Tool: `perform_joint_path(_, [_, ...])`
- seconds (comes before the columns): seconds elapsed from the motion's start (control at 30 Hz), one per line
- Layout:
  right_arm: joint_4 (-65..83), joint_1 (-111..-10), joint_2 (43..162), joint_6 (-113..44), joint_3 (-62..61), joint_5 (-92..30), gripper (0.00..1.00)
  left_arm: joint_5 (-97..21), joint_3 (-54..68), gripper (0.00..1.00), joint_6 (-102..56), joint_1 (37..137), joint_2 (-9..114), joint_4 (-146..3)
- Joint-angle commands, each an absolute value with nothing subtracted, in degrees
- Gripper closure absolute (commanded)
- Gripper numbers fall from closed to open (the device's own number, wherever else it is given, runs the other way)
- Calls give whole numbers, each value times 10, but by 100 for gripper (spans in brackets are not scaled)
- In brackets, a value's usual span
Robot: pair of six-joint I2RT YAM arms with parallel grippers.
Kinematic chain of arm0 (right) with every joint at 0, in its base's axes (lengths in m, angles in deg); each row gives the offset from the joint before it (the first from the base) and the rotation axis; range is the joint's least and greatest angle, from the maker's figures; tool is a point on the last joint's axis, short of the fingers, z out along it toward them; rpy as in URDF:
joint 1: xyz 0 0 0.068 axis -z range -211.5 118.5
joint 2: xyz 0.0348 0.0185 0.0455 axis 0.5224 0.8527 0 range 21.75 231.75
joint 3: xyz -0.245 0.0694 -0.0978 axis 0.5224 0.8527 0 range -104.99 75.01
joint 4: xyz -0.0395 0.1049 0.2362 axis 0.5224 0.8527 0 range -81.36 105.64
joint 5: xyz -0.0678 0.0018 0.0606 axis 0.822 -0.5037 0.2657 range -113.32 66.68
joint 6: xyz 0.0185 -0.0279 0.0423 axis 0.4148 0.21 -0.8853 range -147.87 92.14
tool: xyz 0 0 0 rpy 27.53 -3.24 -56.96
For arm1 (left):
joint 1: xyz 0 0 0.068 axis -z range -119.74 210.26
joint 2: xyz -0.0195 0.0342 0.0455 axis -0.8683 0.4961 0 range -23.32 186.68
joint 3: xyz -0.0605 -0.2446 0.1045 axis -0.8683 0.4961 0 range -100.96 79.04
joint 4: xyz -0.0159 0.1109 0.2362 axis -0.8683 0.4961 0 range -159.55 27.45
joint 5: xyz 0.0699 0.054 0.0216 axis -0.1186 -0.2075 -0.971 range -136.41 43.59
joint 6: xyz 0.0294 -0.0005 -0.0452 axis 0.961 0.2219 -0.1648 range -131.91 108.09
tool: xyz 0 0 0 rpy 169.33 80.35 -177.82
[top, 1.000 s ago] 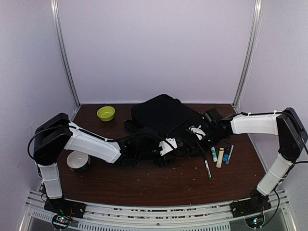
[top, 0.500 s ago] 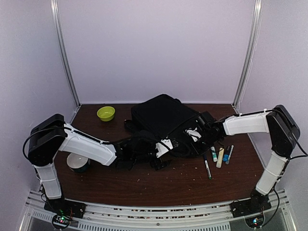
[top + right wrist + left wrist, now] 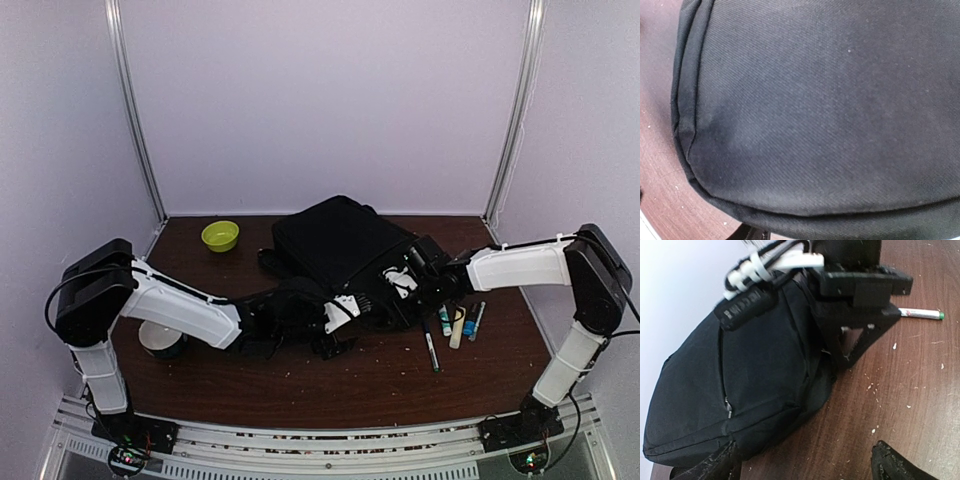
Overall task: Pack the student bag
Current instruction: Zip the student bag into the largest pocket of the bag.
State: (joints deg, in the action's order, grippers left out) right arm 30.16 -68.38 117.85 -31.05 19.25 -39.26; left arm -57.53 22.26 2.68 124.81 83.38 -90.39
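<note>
The student bag (image 3: pixel 335 240) lies flat in the middle of the surface (image 3: pixel 380 385), and the 2 arms meet at its near end, 1 from each side, most likely to work an opening there before anything goes in. The left hand (image 3: pixel 807 464) is wide and empty. Its 2 fingertips (image 3: pixel 720 462) sit at the lower corners of its own view, well apart, with only bare wood and the bag's lower edge between them, so it looks poised to take hold. The right hand (image 3: pixel 398 285) is against the bag's near right edge; I cannot tell whether its jaws are parted or closed on fabric. About 4 pens (image 3: pixel 458 327) lie loose just right of the bag, near the right arm, apparently not yet packed. Only the overhead view gives this layout, plus a green bowl (image 3: pixel 220 235) at the back left. The left wrist view adds what is a dark blur overhead: the right hand's dark finger touching the bag's side, a zipper line down the fabric, and a green-capped marker (image 3: pixel 920 313) beyond. The right wrist view shows only black weave and a rounded, seamed edge over the wood, too close to reveal any opening.
</note>
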Motion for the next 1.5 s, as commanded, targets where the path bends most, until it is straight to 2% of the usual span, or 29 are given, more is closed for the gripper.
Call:
perform_joint_path(0.0, [276, -691, 1206, -325, 169, -365, 50, -596, 228, 7, 17, 1254, 805, -916])
perform_joint_path(0.07, [273, -694, 1216, -327, 167, -357, 50, -602, 231, 7, 14, 1255, 805, -921])
perform_joint_path(0.2, [263, -696, 1234, -331, 166, -347, 58, -613, 238, 7, 8, 1256, 804, -927])
perform_joint_path(0.4, [247, -696, 1211, -320, 178, -344, 88, -618, 241, 7, 12, 1257, 806, -933])
perform_joint_path(0.5, [263, -696, 1181, -298, 185, -346, 99, -617, 237, 6, 35, 1257, 815, -939])
perform_joint_path(0.6, [283, -694, 1143, -272, 195, -357, 100, -617, 223, 3, 73, 1256, 832, -938])
perform_joint_path(0.77, [301, -691, 1092, -231, 208, -388, 100, -653, 149, 2, 116, 1256, 889, -903])
perform_joint_path(1.0, [333, -681, 1103, -192, 197, -435, 100, -646, 115, 2, 139, 1256, 918, -941])
perform_joint_path(1.23, [352, -664, 1095, -131, 193, -498, 100, -607, 160, 11, 153, 1256, 846, -929])
perform_joint_path(1.33, [367, -660, 1097, -108, 183, -517, 100, -583, 140, 19, 161, 1252, 863, -909])
perform_joint_path(1.47, [370, -653, 1093, -105, 179, -536, 100, -551, 97, 25, 167, 1251, 900, -900])
